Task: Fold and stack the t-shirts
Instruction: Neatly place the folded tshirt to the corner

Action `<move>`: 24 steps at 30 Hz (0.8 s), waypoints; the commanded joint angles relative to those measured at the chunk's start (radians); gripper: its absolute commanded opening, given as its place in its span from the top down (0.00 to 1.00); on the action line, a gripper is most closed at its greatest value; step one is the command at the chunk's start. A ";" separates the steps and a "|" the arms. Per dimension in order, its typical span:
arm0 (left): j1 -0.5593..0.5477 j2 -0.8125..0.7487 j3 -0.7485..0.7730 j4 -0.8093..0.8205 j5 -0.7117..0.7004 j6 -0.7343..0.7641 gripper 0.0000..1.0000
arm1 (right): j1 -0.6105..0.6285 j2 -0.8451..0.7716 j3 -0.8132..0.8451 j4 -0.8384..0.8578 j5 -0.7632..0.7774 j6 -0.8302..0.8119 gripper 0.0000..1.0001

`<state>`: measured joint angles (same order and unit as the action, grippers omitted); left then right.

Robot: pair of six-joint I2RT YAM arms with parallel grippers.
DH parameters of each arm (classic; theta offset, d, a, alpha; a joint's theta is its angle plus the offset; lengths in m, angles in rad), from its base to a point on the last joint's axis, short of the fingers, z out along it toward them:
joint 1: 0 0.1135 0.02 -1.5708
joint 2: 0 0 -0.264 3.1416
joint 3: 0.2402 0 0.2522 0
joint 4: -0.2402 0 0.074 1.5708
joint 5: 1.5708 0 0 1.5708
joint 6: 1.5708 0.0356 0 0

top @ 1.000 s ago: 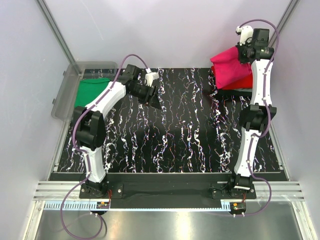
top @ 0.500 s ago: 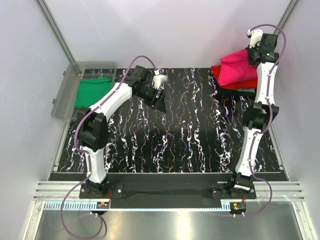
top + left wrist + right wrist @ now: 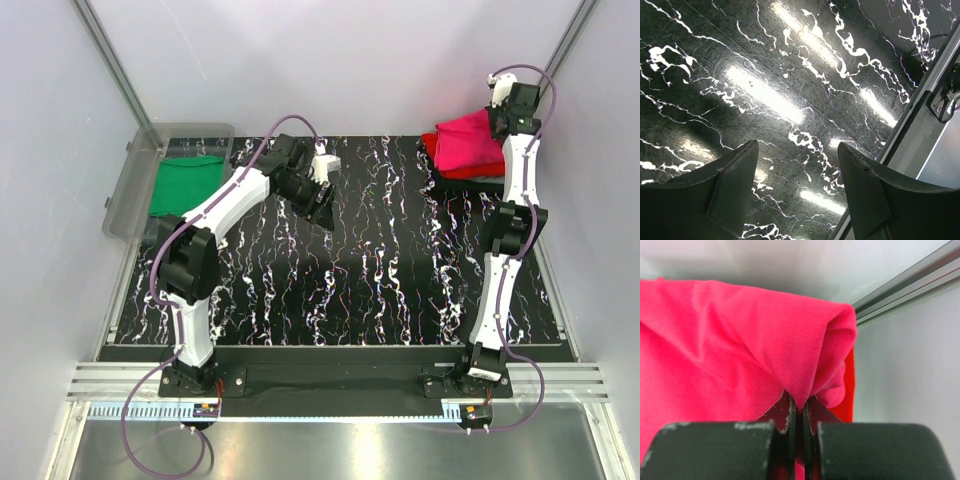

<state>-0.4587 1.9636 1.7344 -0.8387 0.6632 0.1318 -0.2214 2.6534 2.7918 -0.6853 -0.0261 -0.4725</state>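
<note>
At the back right, the magenta-pink t-shirt point(image 3: 466, 140) lies bunched on top of the red t-shirt point(image 3: 470, 171). My right gripper point(image 3: 496, 124) is at its right edge. In the right wrist view this gripper point(image 3: 800, 407) is shut on a fold of the pink t-shirt point(image 3: 730, 340), with a strip of the red t-shirt point(image 3: 849, 385) showing behind. The green t-shirt point(image 3: 183, 185) lies folded in the clear bin at the left. My left gripper point(image 3: 321, 205) hovers open over the table's back middle, and in the left wrist view it point(image 3: 796, 145) holds nothing.
The clear plastic bin point(image 3: 128, 195) sits at the table's left edge. The black marbled tabletop point(image 3: 360, 280) spreads between the arms. A metal rail point(image 3: 920, 100) borders the table in the left wrist view. Grey walls enclose the back and both sides.
The right arm has lowered the pink t-shirt onto the red one. The left arm has barely moved, still open.
</note>
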 commanded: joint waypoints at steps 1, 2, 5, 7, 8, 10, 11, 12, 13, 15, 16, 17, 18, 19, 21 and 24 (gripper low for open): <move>-0.015 -0.006 0.011 0.000 -0.022 0.023 0.30 | 0.004 0.011 0.038 0.139 0.051 -0.014 1.00; -0.018 -0.003 0.014 -0.002 -0.025 0.023 0.30 | 0.004 0.014 0.037 0.147 0.055 -0.012 1.00; -0.028 0.003 0.019 -0.005 -0.030 0.023 0.30 | 0.004 0.023 0.038 0.162 0.055 -0.009 1.00; -0.032 0.007 0.024 -0.003 -0.033 0.023 0.30 | 0.004 0.030 0.037 0.177 0.051 -0.008 1.00; -0.032 0.009 0.025 -0.003 -0.036 0.023 0.30 | 0.004 0.030 0.037 0.179 0.052 -0.006 0.99; -0.034 0.014 0.028 -0.003 -0.036 0.025 0.29 | 0.005 0.031 0.037 0.193 0.092 0.008 0.66; -0.034 0.015 0.030 -0.003 -0.036 0.025 0.29 | 0.005 0.027 0.035 0.193 0.104 0.015 0.53; -0.035 0.015 0.034 -0.003 -0.039 0.022 0.29 | 0.007 0.019 0.034 0.193 0.138 0.020 0.42; -0.034 0.012 0.037 -0.007 -0.043 0.023 0.29 | 0.007 -0.012 0.031 0.191 0.156 0.026 0.32; -0.032 0.000 0.043 -0.005 -0.076 0.023 0.28 | 0.008 -0.062 0.023 0.173 0.187 0.058 0.25; -0.029 -0.020 0.044 0.001 -0.094 0.016 0.28 | 0.008 -0.126 0.023 0.165 0.192 0.075 0.24; -0.026 -0.031 0.037 0.009 -0.135 0.005 0.27 | 0.008 -0.162 0.022 0.158 0.186 0.125 0.20; -0.023 -0.041 0.033 0.032 -0.161 -0.006 0.26 | 0.008 -0.200 0.012 0.141 0.134 0.149 0.15; -0.023 -0.058 0.033 0.042 -0.193 -0.014 0.25 | 0.014 -0.286 -0.006 0.139 0.099 0.169 0.08; -0.023 -0.065 0.059 0.056 -0.316 -0.014 0.14 | 0.028 -0.372 -0.105 0.142 -0.006 0.222 0.00; -0.037 -0.052 0.123 0.072 -0.578 0.014 0.01 | 0.063 -0.553 -0.314 0.161 -0.219 0.279 0.00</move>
<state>-0.4900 1.9717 1.7630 -0.8349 0.3634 0.1257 -0.2073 2.3619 2.5759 -0.5842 -0.0257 -0.2966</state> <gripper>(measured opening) 0.964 0.993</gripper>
